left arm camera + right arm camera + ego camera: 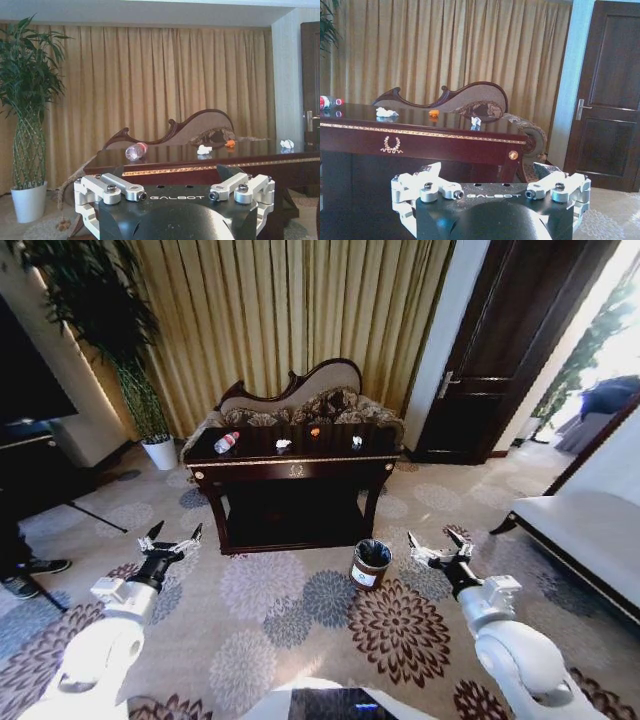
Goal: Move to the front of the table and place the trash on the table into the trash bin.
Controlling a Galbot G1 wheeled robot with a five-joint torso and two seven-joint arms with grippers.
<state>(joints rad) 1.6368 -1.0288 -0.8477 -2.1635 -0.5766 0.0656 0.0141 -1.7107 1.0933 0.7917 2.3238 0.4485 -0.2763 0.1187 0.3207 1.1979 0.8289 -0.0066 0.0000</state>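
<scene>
head view: the table point(292, 472) stands ahead before a sofa point(300, 405); on its surface lie a bottle point(227, 442), a paper wad point(283, 445), an orange scrap point(314, 431) and a white scrap point(357, 442). the bin point(370, 563) sits on the carpet by the table's right leg. the left gripper point(171, 541) and right gripper point(441, 544) hover low, jaws apart, empty.

left wrist view: the bottle point(135, 151) lies on its side near the surface's edge.

right wrist view: the orange scrap point(434, 113) lies between the wad point(385, 112) and the white scrap point(476, 121).

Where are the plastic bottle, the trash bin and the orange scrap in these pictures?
plastic bottle point(134, 151), left wrist view, on its clear body.
trash bin point(371, 564), head view, on its brown side wall.
orange scrap point(434, 113), right wrist view, on its middle.
</scene>
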